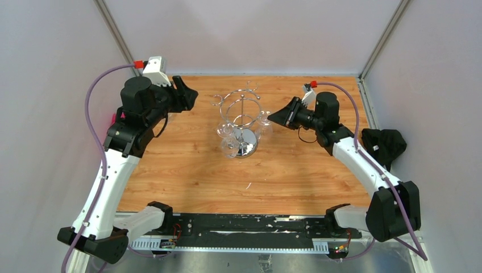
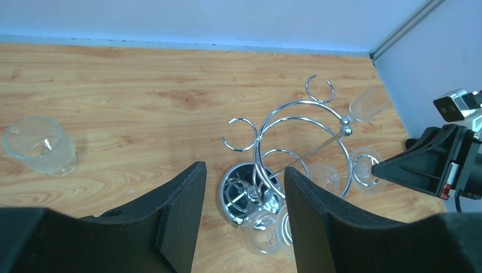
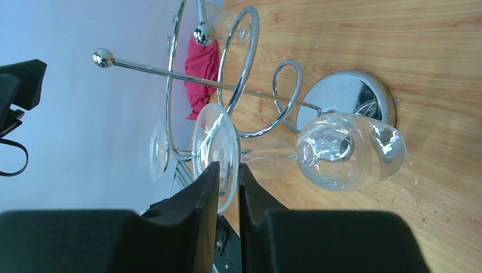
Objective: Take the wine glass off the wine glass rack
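Observation:
The chrome wine glass rack (image 1: 241, 114) stands mid-table on its round mirrored base (image 3: 347, 94). A clear wine glass (image 3: 352, 151) hangs upside down from a loop on the rack's right side. My right gripper (image 3: 227, 168) is level with that loop, and its fingers are pressed on both faces of the glass's round foot (image 3: 216, 142). From above, the right gripper (image 1: 271, 117) meets the rack's right edge. My left gripper (image 2: 244, 168) hovers open to the left of the rack (image 2: 267, 136), with nothing between its fingers.
One more glass hangs on the rack, at the front (image 2: 261, 230) left. A clear tumbler (image 2: 40, 145) stands on the wood at far left. A black cloth (image 1: 386, 145) lies off the table's right edge.

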`<state>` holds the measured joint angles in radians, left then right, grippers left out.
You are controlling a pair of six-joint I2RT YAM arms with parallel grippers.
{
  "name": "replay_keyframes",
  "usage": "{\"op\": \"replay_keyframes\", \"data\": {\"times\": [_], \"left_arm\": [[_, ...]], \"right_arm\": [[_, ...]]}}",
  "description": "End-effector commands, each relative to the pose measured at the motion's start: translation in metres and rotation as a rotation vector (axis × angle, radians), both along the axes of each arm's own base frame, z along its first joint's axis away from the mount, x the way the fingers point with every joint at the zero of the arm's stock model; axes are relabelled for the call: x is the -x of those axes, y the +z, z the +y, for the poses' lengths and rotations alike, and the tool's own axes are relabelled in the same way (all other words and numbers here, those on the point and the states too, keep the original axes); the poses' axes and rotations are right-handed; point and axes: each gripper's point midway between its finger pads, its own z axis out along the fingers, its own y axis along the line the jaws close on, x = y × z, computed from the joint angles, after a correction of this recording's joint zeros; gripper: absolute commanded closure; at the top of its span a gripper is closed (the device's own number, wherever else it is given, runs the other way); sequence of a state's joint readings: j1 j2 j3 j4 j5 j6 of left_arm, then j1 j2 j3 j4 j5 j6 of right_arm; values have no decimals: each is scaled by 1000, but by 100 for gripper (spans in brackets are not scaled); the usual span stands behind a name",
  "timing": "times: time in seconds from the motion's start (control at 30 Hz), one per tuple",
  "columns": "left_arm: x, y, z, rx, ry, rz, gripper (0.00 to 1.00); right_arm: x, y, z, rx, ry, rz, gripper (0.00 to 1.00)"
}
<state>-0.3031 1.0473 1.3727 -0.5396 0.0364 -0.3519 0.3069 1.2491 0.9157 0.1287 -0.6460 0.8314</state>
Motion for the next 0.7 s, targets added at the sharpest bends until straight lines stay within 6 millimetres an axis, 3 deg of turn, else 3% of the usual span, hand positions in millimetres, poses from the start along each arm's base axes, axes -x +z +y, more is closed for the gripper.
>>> {"op": "replay_keyframes", "data": {"times": [0.0, 0.27, 0.67], "left_arm": [[6, 3, 1, -4, -1, -18, 42], [7, 5, 1, -10, -9, -25, 42], [7, 8, 1, -17, -15, -35, 42]], "right_arm": [[-1, 5, -2, -45, -12, 2, 82], [0, 3, -7, -135, -82, 92, 88], [-6, 27, -20, -154, -161, 48, 90]]}}
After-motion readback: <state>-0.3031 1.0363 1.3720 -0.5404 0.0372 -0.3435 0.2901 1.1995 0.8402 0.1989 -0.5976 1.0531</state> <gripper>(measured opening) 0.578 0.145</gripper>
